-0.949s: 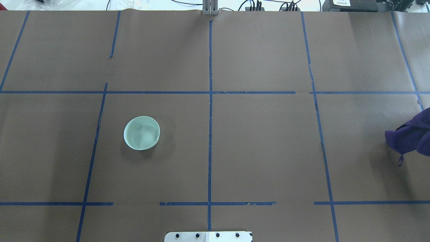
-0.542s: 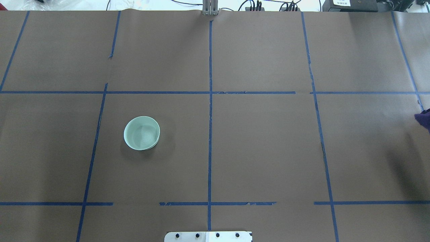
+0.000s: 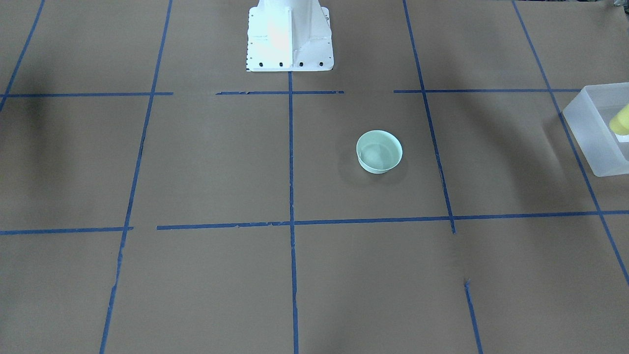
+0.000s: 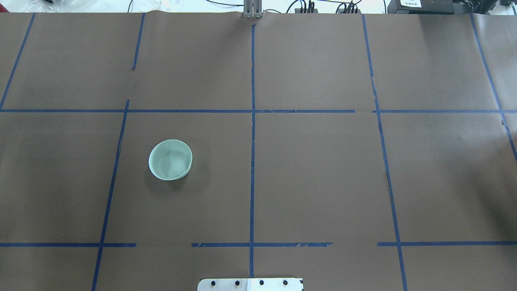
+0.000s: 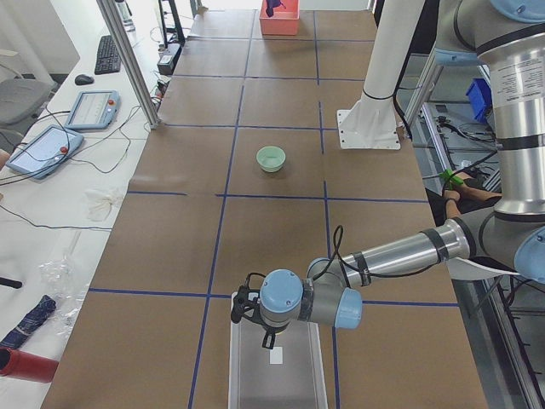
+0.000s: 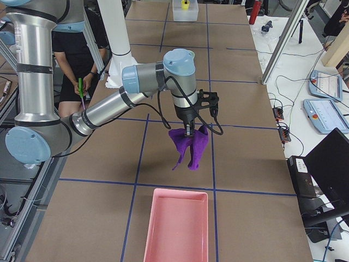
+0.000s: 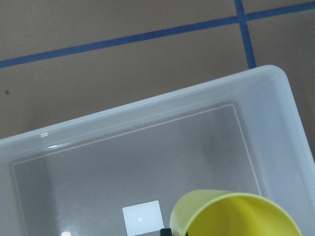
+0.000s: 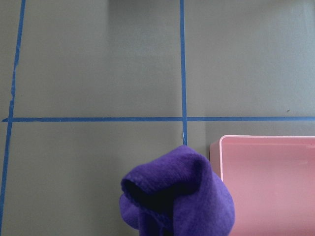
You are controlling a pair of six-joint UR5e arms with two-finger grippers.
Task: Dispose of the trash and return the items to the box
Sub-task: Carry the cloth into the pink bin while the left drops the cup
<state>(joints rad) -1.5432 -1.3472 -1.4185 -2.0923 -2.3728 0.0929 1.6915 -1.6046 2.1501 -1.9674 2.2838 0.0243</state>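
Cup [image 7: 236,216] hangs tilted at the left gripper [image 5: 249,313], low at 5 o'clock in the left wrist view, over the floor of the box [image 7: 147,113]. A white label [image 7: 142,216] lies at the cup's 9 o'clock. The gripper's fingers are mostly hidden; one dark tip touches the cup's rim. The right gripper [image 6: 190,129] pinches a purple cloth [image 6: 190,148], which dangles above the table [image 4: 323,182]. In the exterior right view a pink tray [image 6: 177,229] sits at the cloth's 6 o'clock, apart from it. A green bowl [image 4: 170,159] stands upright at 9 o'clock from the table's centre in the overhead view.
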